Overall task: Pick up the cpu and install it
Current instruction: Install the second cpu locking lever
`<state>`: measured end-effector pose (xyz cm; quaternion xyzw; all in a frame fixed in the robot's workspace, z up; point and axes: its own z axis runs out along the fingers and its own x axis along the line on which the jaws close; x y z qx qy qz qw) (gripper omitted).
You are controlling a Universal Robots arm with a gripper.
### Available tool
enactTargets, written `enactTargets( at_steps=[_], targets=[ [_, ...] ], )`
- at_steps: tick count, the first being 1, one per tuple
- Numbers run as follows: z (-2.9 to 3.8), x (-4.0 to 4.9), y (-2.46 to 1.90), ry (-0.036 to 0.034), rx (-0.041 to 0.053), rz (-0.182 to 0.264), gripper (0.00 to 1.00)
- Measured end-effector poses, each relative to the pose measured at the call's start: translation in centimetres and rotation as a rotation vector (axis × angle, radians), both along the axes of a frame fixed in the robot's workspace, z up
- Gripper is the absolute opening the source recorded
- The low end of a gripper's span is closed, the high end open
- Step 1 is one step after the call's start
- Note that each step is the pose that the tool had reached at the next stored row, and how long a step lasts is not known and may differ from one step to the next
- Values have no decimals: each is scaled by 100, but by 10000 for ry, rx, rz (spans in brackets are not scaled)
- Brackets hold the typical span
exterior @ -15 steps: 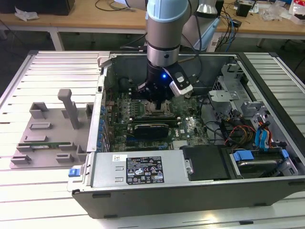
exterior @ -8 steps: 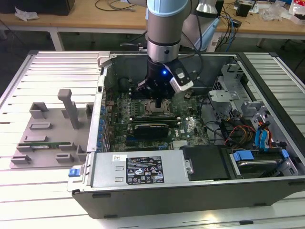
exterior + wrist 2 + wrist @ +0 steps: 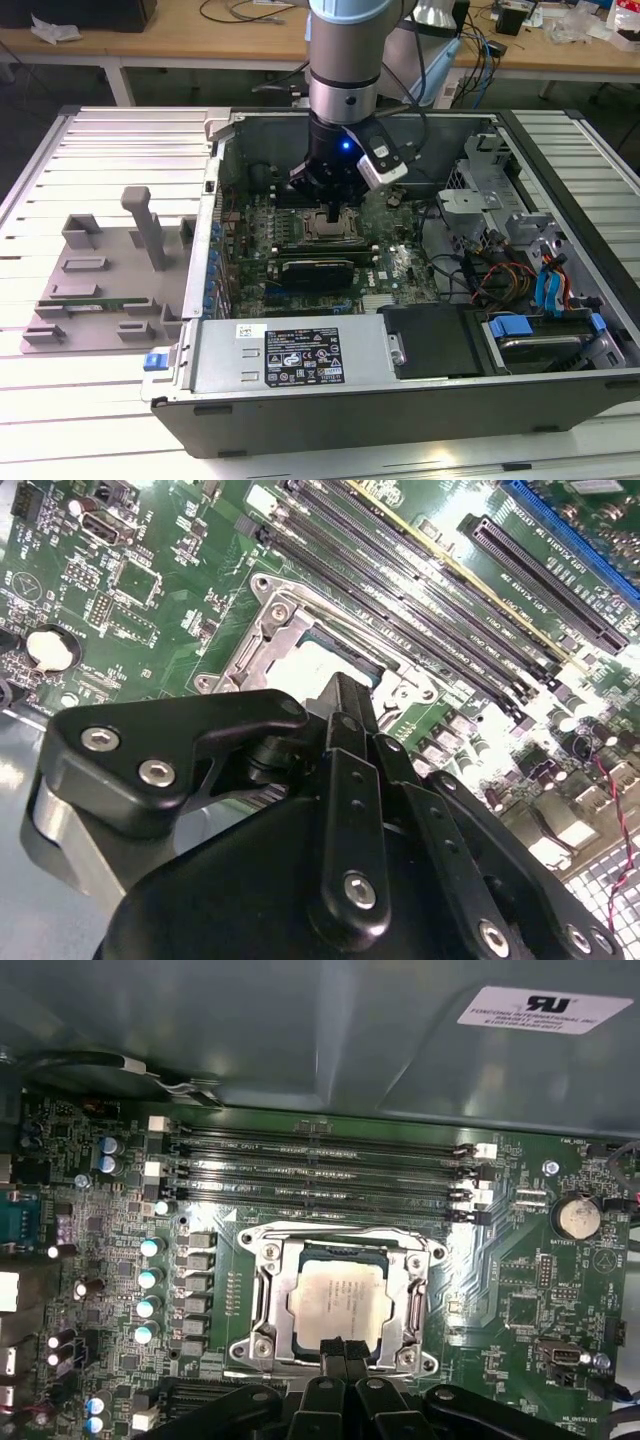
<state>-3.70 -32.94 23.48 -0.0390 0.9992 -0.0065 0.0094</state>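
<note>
This looks like a lab or workshop: an open computer case lies on a white slatted table, and long wooden benches behind hold loose cables (and other small bits)

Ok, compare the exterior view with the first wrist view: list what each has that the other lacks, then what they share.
Exterior view alone: the whole computer case, the grey fixture tray at the exterior view's left, and the arm. First wrist view alone: readable print on the cpu lying in its socket frame, and beside the coin battery. Both: the pincer low over the socket, on the green motherboard.
</note>
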Motion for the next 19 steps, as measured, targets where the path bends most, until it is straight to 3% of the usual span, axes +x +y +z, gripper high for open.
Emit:
enactTargets(
  at_steps=[9,13,19],
  targets=[
    [72,0,12,1,-134,1,11],
    [173,0,15,2,-170,0,11],
    [182,0,15,1,-171,0,11]
  ],
)
